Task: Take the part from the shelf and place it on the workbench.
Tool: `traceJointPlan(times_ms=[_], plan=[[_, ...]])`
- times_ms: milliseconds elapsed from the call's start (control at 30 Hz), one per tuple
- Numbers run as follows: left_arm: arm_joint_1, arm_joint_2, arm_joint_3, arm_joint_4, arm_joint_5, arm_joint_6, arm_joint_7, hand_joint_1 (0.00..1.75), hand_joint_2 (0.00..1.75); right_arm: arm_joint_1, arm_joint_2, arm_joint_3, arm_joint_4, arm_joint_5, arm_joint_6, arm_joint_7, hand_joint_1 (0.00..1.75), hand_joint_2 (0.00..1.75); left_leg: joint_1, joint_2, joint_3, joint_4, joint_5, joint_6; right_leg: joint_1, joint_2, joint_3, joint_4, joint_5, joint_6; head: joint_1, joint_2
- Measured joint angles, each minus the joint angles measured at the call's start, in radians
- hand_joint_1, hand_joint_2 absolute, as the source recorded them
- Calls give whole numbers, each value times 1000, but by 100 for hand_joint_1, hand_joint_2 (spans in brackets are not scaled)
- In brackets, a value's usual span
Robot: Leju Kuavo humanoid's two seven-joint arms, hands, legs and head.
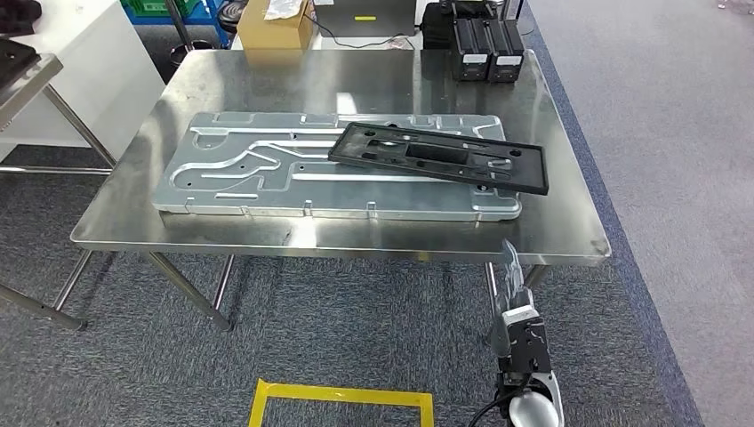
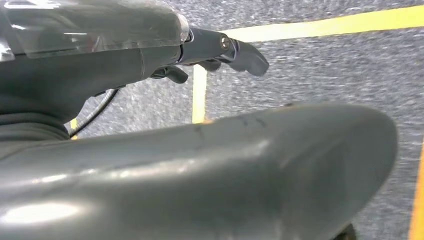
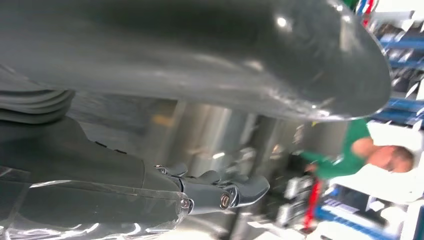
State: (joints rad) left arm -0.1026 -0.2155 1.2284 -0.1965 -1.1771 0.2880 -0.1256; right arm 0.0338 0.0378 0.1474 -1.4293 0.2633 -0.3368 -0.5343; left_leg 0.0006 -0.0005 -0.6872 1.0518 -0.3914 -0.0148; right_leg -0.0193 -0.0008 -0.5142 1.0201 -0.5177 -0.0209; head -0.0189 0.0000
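A black rectangular frame part (image 1: 440,157) lies flat and slightly askew on the right half of a large machined aluminium plate (image 1: 258,173). The plate rests on the steel workbench (image 1: 356,76). My right arm comes up at the lower right, and its hand (image 1: 509,267) hangs just below the bench's front edge, apart from the part. In the right wrist view the right hand (image 3: 200,60) holds nothing, its dark fingers (image 3: 225,192) stretched out. My left hand (image 2: 200,170) hangs over the carpet, with its fingers (image 2: 225,50) apart and nothing in them.
Black boxes (image 1: 485,49) stand at the bench's far right edge, and a cardboard box (image 1: 276,27) sits behind it. A white cabinet (image 1: 89,71) and another steel stand (image 1: 27,76) are at the left. Yellow tape (image 1: 342,400) marks the carpet. A blurred person in green (image 3: 350,155) stands beyond the right hand.
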Motion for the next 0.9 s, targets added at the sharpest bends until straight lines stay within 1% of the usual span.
traceJointPlan(times_ms=[33, 67, 100, 133, 167, 200, 233, 267, 300, 333, 367, 400, 433, 467, 500, 533, 567, 600, 633, 667, 700, 733, 767, 800, 833, 867, 900], plan=[[0, 1, 1, 0, -1, 0, 0, 0, 0, 1, 9, -2, 19, -8, 1, 1, 0, 0, 3, 0, -14, 44, -51, -6, -1, -1, -16, 0, 14, -5, -1, 0], [0, 2, 2, 0, -2, 0, -1, 0, 0, 3, 18, -5, 37, -17, 2, 2, 0, 0, 4, 0, -29, 106, -110, -12, -1, -1, -33, 0, 27, -8, -2, 0], [-1, 3, 2, 0, -4, 0, -2, 0, 0, 5, 25, -8, 54, -25, 1, 2, 0, 0, 5, 0, -41, 173, -155, -16, 0, -1, -50, 1, 40, -9, -1, 0], [-1, 4, 2, 0, -6, 0, -3, 0, 0, 8, 31, -11, 71, -34, -1, 2, 0, 0, 6, 0, -45, 228, -175, -18, 1, -2, -67, 2, 52, -9, -2, 0], [-2, 5, 2, 0, -10, 0, -5, 0, 0, 10, 37, -15, 87, -43, -3, 2, 0, 0, 6, 0, -35, 258, -171, -18, 3, -3, -84, 3, 64, -8, -2, 0], [-2, 6, 2, 0, -14, -2, -7, 0, 0, 14, 42, -20, 100, -51, -7, 2, 0, 0, 6, -1, -7, 252, -148, -16, 4, -4, -100, 4, 76, -7, -2, 0], [-2, 8, 1, 0, -18, -3, -8, 0, 0, 17, 46, -25, 111, -59, -10, 1, 0, 0, 4, -1, 38, 211, -122, -9, 6, -4, -114, 4, 88, -6, -2, 0], [-3, 10, 0, 0, -22, -5, -10, 0, 0, 20, 51, -29, 119, -67, -14, 1, 0, 0, 1, -4, 100, 140, -110, 1, 7, -3, -125, 5, 99, -4, -2, 0], [-5, 13, -2, 0, -25, -6, -11, 0, 0, 23, 55, -33, 125, -74, -17, 0, 0, 0, -2, -7, 167, 53, -116, 12, 9, -2, -133, 5, 109, -1, -2, 0], [-7, 16, -4, 0, -27, -8, -12, 0, 0, 25, 59, -36, 129, -79, -19, 0, 0, 0, -6, -9, 218, -17, -131, 20, 9, -1, -136, 3, 119, 3, -1, 0], [-8, 18, -6, 0, -29, -8, -13, 0, 0, 26, 63, -39, 133, -84, -20, -1, 0, 0, -10, -11, 250, -66, -145, 28, 7, 0, -137, 0, 130, 9, -2, 0], [-9, 20, -7, 0, -31, -9, -13, 0, 0, 28, 66, -42, 136, -87, -20, -1, 0, 0, -13, -9, 260, -90, -148, 32, 7, 1, -137, -5, 141, 15, -3, 0], [-9, 20, -8, 0, -33, -9, -13, 0, 0, 30, 68, -47, 140, -91, -19, -1, 0, 0, -12, -6, 256, -96, -136, 37, 6, 2, -138, -9, 149, 22, -4, 0], [-9, 21, -9, 0, -35, -9, -11, 0, 0, 32, 69, -51, 144, -95, -18, 0, 0, 0, -11, -1, 248, -104, -121, 44, 5, 3, -142, -7, 144, 27, -5, 0], [-9, 22, -10, 0, -37, -9, -8, 0, 0, 34, 70, -55, 148, -98, -16, 1, 0, 0, -9, 4, 239, -111, -105, 52, 5, 4, -149, 6, 118, 31, -5, 0], [-8, 22, -11, 0, -39, -9, -6, 0, 0, 35, 71, -60, 152, -100, -14, 1, 0, 0, -6, 10, 226, -117, -89, 58, 6, 5, -159, 38, 74, 34, -4, 0], [-8, 22, -12, 0, -41, -9, -4, 0, 0, 35, 71, -64, 156, -102, -12, 2, 0, 0, -7, 16, 210, -117, -76, 61, 5, 5, -172, 88, 18, 37, -4, 0], [-8, 23, -13, 0, -43, -9, -2, 0, 0, 35, 71, -68, 159, -103, -10, 3, 0, 0, -8, 22, 193, -115, -63, 63, 4, 5, -185, 152, -30, 40, -3, 0], [-8, 23, -14, 0, -44, -9, 0, 0, 0, 35, 71, -71, 163, -105, -8, 4, 0, 0, -8, 28, 174, -111, -51, 62, 3, 4, -193, 213, -55, 44, -3, 0], [-8, 23, -14, 0, -45, -9, 2, 0, 0, 35, 71, -75, 166, -106, -5, 5, 0, 0, -7, 35, 154, -104, -41, 60, 1, 4, -193, 257, -52, 48, -3, 0], [-8, 23, -15, 0, -46, -9, 4, 0, 0, 34, 71, -79, 170, -107, -2, 5, 0, 0, -6, 43, 133, -95, -31, 57, -2, 2, -179, 272, -27, 52, -3, 0], [-8, 23, -15, 0, -46, -9, 7, 0, 0, 33, 71, -81, 173, -108, 0, 6, 0, 0, -5, 50, 112, -84, -24, 54, -5, -3, -149, 253, 5, 57, -3, 0], [-8, 23, -16, 0, -47, -9, 9, 0, 0, 31, 72, -84, 175, -108, 2, 6, 0, 0, -4, 56, 92, -68, -20, 49, -10, -15, -103, 203, 24, 62, -3, 0], [-8, 24, -17, 0, -48, -9, 11, 0, 0, 27, 73, -85, 177, -109, 3, 6, 0, 0, -4, 61, 74, -51, -17, 44, -9, -32, -49, 133, 18, 65, -2, 0], [-9, 24, -18, 0, -49, -9, 13, 0, 0, 22, 75, -86, 179, -109, 4, 6, 0, 0, -6, 67, 60, -35, -15, 39, -8, -46, -6, 71, 0, 62, -2, 0], [-9, 25, -19, 0, -51, -8, 15, 0, 0, 17, 76, -88, 181, -109, 6, 7, 0, 0, -8, 73, 52, -24, -11, 33, -7, -56, 22, 26, -21, 56, -2, 0], [-9, 25, -20, 0, -53, -8, 17, 0, 0, 14, 77, -89, 182, -109, 7, 7, 0, 0, -9, 80, 47, -18, -6, 27, -3, -57, 30, 5, -34, 47, -2, 0]])
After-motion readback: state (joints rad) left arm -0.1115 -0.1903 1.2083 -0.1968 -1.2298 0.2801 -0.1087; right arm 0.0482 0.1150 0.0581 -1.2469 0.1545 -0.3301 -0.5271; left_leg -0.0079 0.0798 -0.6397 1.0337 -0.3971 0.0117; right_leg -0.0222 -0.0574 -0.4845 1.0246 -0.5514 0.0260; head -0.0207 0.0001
